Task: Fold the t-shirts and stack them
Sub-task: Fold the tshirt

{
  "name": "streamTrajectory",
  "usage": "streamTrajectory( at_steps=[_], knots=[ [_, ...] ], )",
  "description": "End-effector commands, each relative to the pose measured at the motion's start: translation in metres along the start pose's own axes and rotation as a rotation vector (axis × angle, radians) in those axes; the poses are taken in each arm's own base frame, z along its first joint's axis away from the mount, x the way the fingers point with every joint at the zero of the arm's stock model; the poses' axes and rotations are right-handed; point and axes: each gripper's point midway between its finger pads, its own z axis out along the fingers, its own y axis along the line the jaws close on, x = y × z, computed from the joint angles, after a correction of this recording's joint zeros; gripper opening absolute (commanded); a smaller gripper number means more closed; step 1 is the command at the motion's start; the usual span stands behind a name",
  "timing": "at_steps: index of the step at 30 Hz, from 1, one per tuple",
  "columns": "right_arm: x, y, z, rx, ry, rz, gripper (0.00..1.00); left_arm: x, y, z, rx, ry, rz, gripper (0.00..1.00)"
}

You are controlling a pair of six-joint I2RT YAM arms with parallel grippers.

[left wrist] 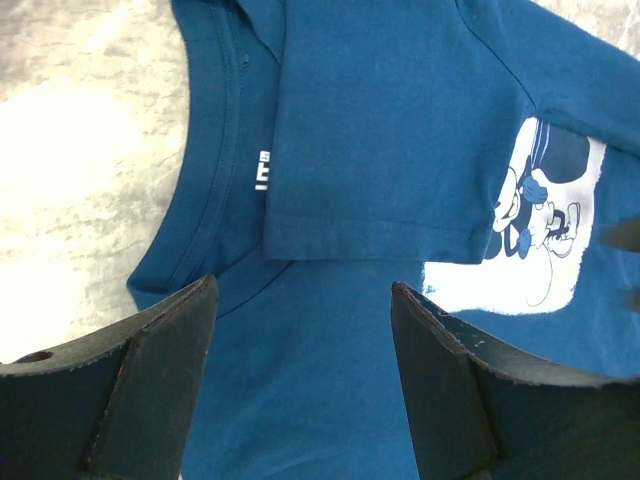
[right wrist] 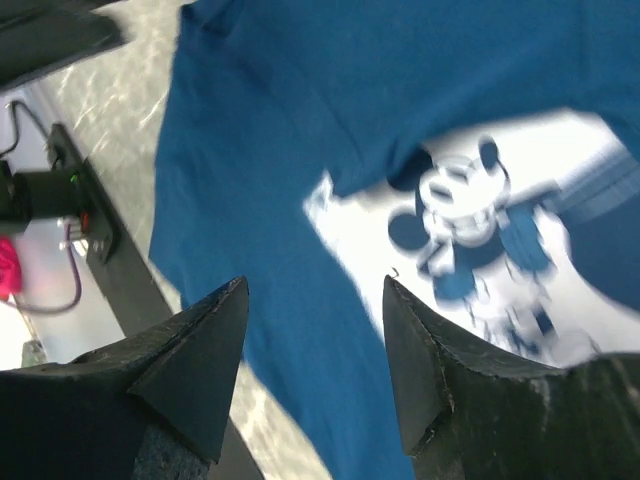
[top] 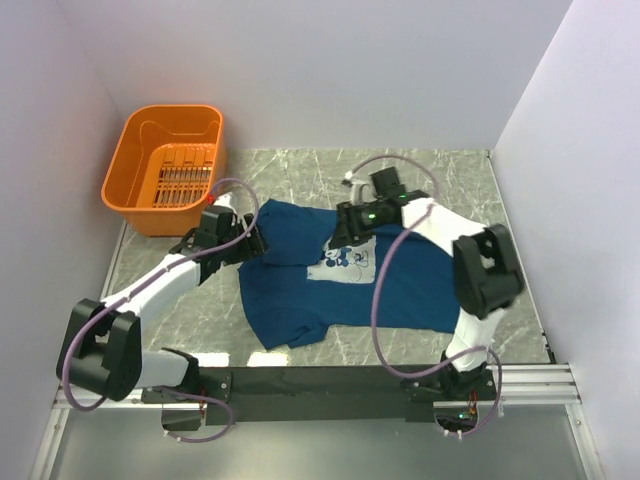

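Observation:
The teal-blue t-shirt (top: 290,300) lies spread on the marble table, its pale chest print (top: 340,262) facing up. One sleeve is folded in over the chest. My left gripper (top: 255,240) hovers open and empty over the shirt's left edge near the collar. In the left wrist view (left wrist: 305,290) the collar (left wrist: 215,150), the folded sleeve (left wrist: 380,120) and the print (left wrist: 545,230) show beyond the fingers. My right gripper (top: 345,228) is open and empty above the print. In the right wrist view (right wrist: 315,285) the shirt (right wrist: 280,120) and the blurred print (right wrist: 470,200) lie below.
An orange plastic basket (top: 150,213) stands at the back left, close to the left arm. White walls close in the left, back and right. A black rail (top: 330,380) with the arm bases runs along the near edge.

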Motion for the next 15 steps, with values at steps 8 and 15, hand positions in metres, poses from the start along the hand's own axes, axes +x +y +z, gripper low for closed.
streamTrajectory(
  at_steps=[8, 15],
  knots=[
    [-0.004, -0.001, 0.075, 0.071, 0.056, 0.136, 0.63, -0.014, 0.004, -0.024, -0.001, -0.133, -0.044, 0.75],
    [0.0, -0.008, 0.089, 0.09, 0.072, 0.181, 0.58, -0.011, 0.008, -0.035, 0.003, -0.163, -0.071, 0.75]
  ],
)
